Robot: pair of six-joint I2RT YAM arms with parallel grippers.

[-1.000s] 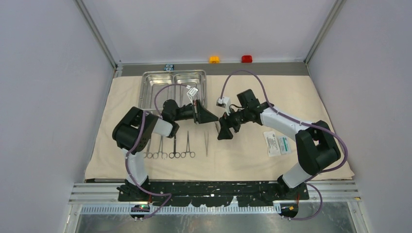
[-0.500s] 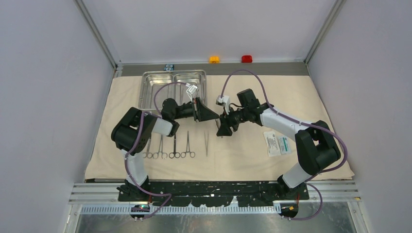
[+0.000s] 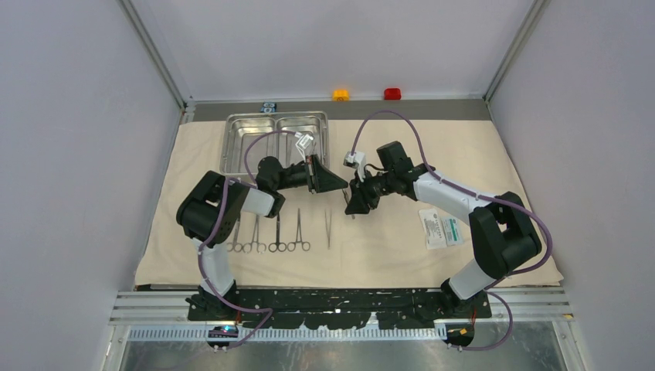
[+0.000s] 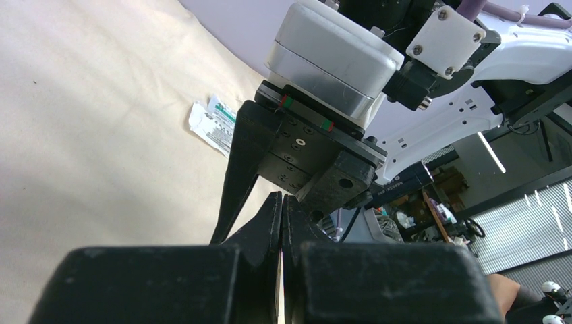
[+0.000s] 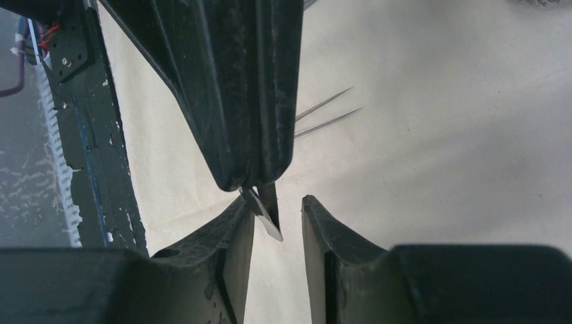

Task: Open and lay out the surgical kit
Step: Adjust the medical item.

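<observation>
The beige cloth wrap [image 3: 471, 147] lies spread flat, with the steel tray [image 3: 247, 139] at its back left. Several ring-handled forceps [image 3: 278, 232] and the tweezers [image 3: 327, 228] lie in a row at the front. The white-and-green packet [image 3: 440, 228] lies to the right. My left gripper [image 3: 344, 185] is shut on a thin straight tool [image 5: 270, 216], whose flat shiny tip pokes out past its fingertips [image 5: 249, 101]. My right gripper [image 5: 278, 209] meets it tip to tip above the cloth, open. The tool's tip sits between the jaws, close against one finger and clear of the other.
An orange button [image 3: 341, 94] and a red button [image 3: 392, 93] sit on the back ledge, with a tiny black-and-blue block [image 3: 269, 107] behind the tray. The tweezers' points [image 5: 324, 115] show on the cloth below the two grippers. Grey walls close in both sides.
My right gripper has barely moved, and its jaws have narrowed around the tool. The left arm has barely moved.
</observation>
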